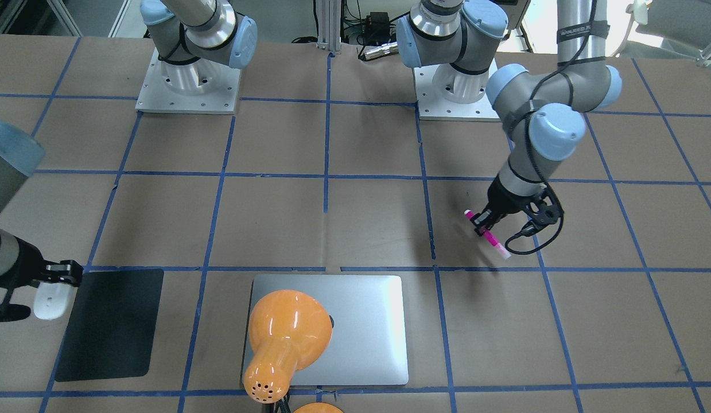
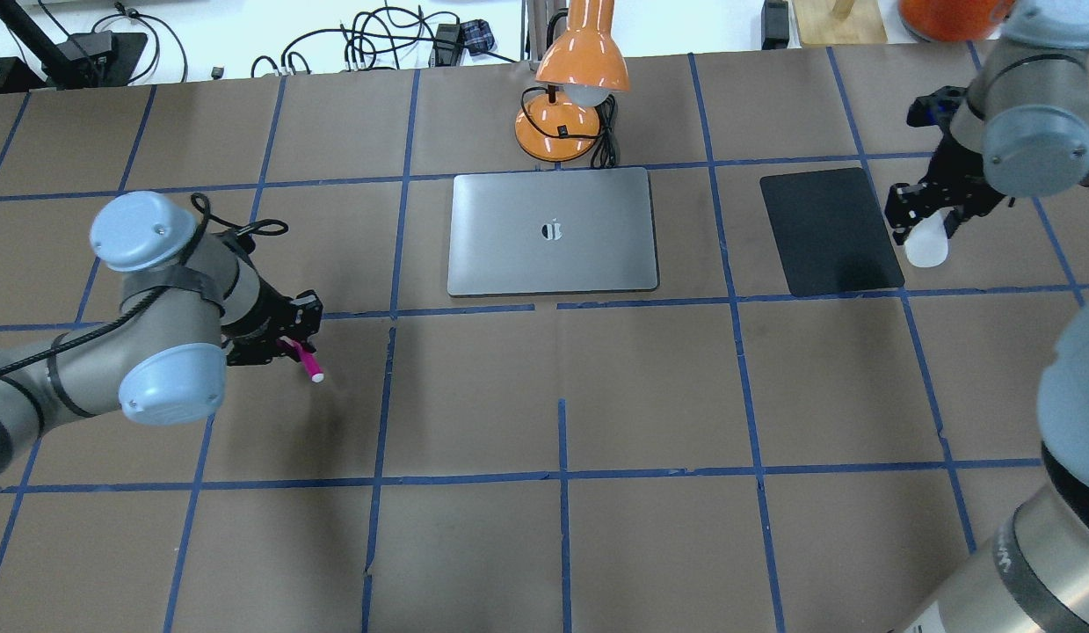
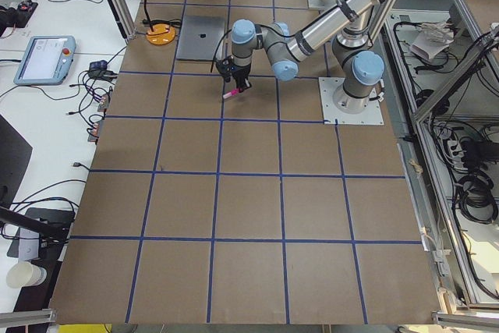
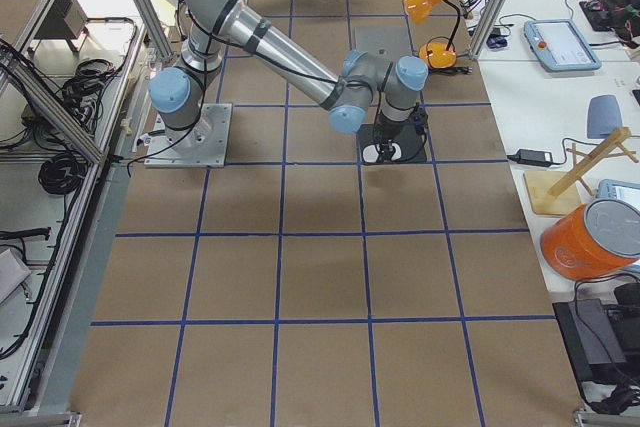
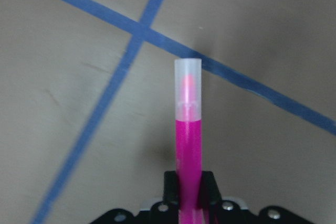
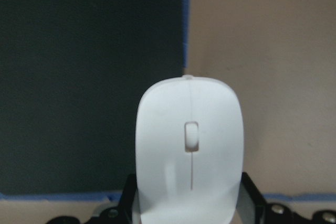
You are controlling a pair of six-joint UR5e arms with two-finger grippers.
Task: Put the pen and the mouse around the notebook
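Note:
My left gripper (image 2: 285,345) is shut on the magenta pen (image 2: 305,360) and holds it tilted a little above the table, to the left of the silver notebook (image 2: 553,230) and nearer the robot. In the left wrist view the pen (image 5: 188,129) sticks out past the fingers (image 5: 170,182), pale cap end forward. My right gripper (image 2: 924,220) is shut on the white mouse (image 2: 926,248), just off the right edge of the black pad. The right wrist view shows the mouse (image 6: 189,150) over that pad's edge. The notebook (image 1: 366,327) lies flat and closed.
A thin black pad (image 2: 830,230) lies to the right of the notebook. An orange desk lamp (image 2: 579,79) stands behind the notebook, its shade (image 1: 286,338) hanging over the notebook's far edge. Brown paper with blue tape lines covers the table.

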